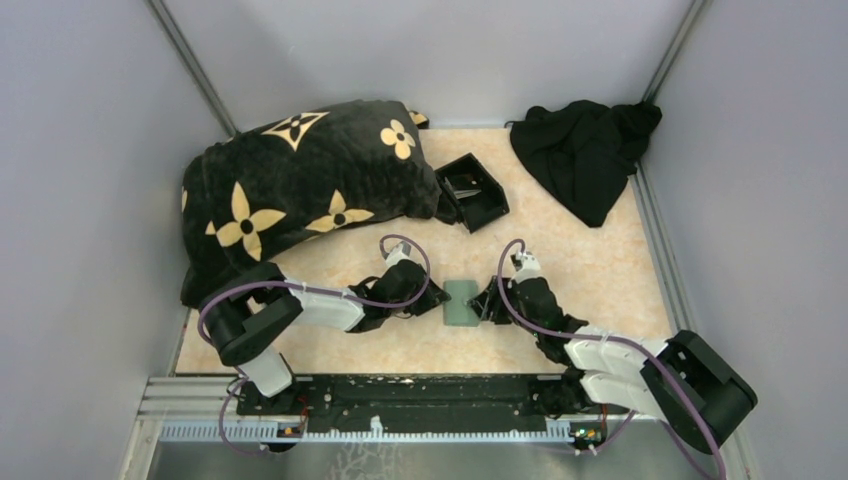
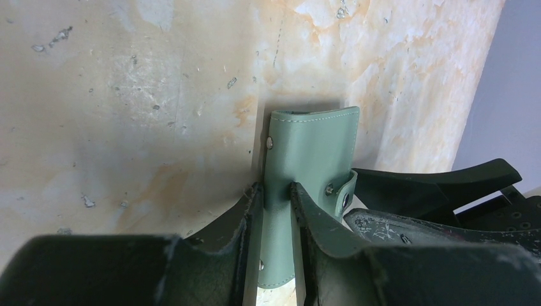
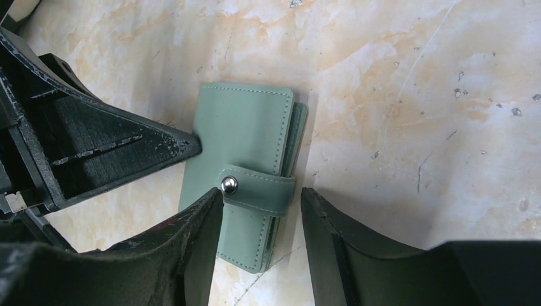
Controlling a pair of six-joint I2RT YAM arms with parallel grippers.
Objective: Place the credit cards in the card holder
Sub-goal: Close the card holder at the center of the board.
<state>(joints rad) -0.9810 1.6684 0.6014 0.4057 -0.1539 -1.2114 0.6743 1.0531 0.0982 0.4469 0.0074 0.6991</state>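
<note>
Opening of the card holder (image 3: pixel 239 140) seems to be the step now, because its strap (image 3: pixel 268 186), though unsnapped, is still over the cover and nothing can go inside. The holder lies flat on the tabletop (image 3: pixel 415 95), between the 2 hands. The left hand (image 2: pixel 275 191) is almost pressed together, pinching the holder's edge. The right hand (image 3: pixel 261 197) is spread, with 1 finger on each side of the strap. Next, I judge, this hand must close on the strap and pull it back.

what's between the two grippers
The card holder, its strap unsnapped. In the top view it fills the gap between left gripper and right gripper; the left wrist view shows the left one pinching it.
</note>
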